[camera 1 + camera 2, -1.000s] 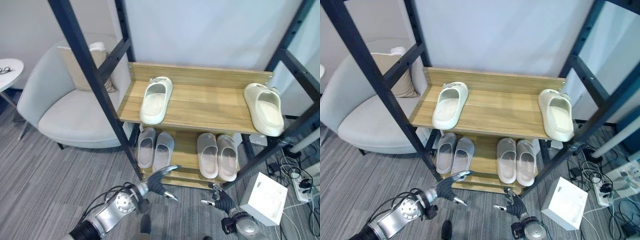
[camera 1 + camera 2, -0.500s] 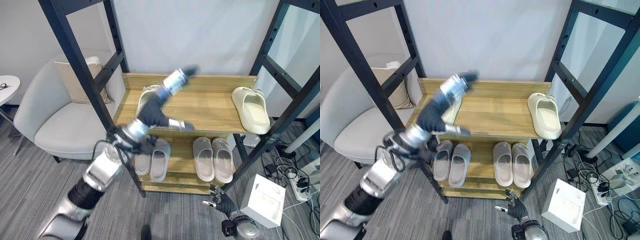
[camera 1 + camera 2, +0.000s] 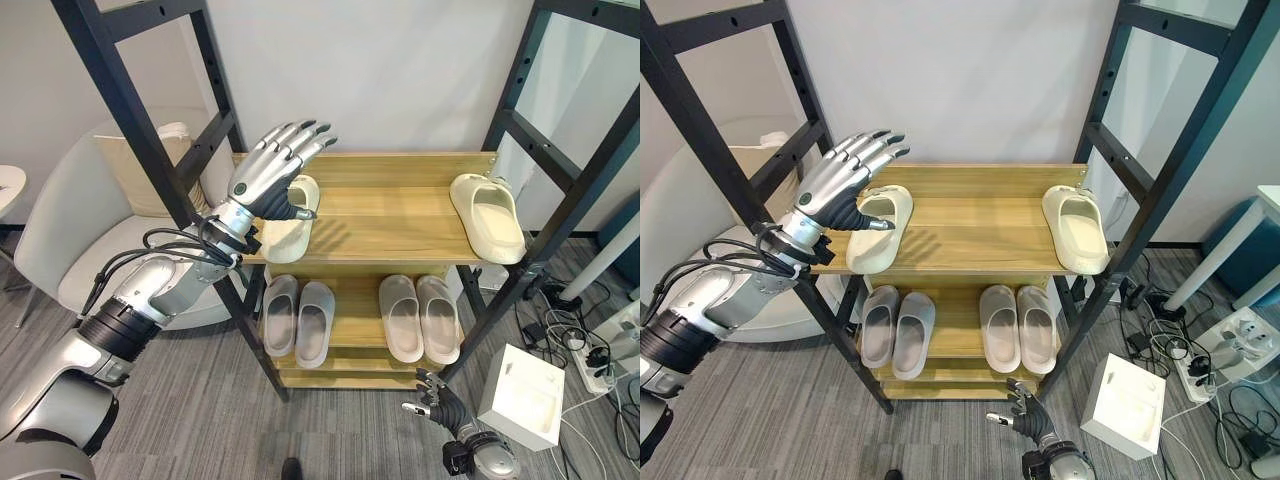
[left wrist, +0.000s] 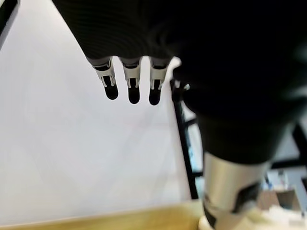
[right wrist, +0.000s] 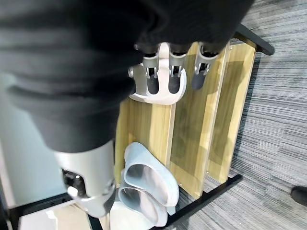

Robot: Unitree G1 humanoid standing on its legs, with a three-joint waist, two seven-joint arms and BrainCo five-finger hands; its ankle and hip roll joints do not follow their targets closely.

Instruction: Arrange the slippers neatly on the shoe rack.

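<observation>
We see the left hand [image 3: 268, 177] raised with fingers straight and spread, holding nothing — the cream foam slipper [image 3: 878, 230] lies just beneath its fingertips on the wooden shoe rack's [image 3: 400, 215] top shelf — its cream mate [image 3: 487, 216] well apart, the right hand [image 3: 447, 405] low, relaxed.

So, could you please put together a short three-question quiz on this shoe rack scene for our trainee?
1. True or false: the left hand grips the cream slipper on the top shelf.
2. How many grey slippers lie on the lower shelf?
3. The other cream slipper lies at which end of the top shelf: (a) robot's left, (b) middle, (c) robot's right?

Key: 1. False, its fingers are straight above the slipper. 2. Four, in two pairs. 3. (c).
</observation>
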